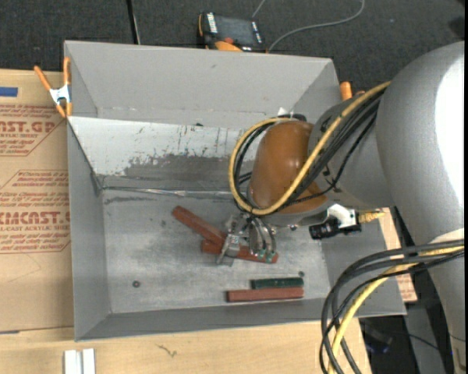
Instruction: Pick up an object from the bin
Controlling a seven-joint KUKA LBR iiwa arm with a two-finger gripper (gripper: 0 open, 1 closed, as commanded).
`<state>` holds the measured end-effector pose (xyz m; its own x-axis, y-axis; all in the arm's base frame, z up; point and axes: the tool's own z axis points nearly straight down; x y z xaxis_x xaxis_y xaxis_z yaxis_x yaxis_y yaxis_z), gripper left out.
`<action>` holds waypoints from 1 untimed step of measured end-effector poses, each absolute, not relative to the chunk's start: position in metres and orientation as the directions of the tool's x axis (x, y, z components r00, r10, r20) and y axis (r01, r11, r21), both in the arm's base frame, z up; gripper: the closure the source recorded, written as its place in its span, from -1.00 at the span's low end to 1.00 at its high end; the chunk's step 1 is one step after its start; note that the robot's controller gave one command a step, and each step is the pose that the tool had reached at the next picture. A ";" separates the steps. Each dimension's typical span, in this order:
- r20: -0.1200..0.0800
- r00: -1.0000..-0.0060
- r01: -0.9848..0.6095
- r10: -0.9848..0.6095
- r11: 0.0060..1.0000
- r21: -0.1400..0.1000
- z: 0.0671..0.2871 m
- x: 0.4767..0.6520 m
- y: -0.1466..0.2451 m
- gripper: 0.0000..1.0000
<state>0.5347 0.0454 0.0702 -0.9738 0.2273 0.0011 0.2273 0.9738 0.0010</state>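
My gripper (246, 245) is low over the bin floor, right of the middle, under the orange wrist cover. A flat reddish-brown stick (192, 219) lies slanted on the floor, and its right end runs under the gripper. A second reddish-brown stick runs under the gripper, showing to the left and right of it. Whether anything is held between the jaws is hidden by the gripper body.
Close to the front wall lie a dark green bar (278, 284) and, just in front of it, a brown-red bar (263, 295), side by side. The arm and its yellow and black cables cover the bin's right side. A small dark speck (136, 284) sits front left.
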 end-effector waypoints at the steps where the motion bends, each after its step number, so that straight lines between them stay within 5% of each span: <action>1: -0.007 -0.984 0.177 0.177 0.984 0.004 0.204 0.524 0.077 1.00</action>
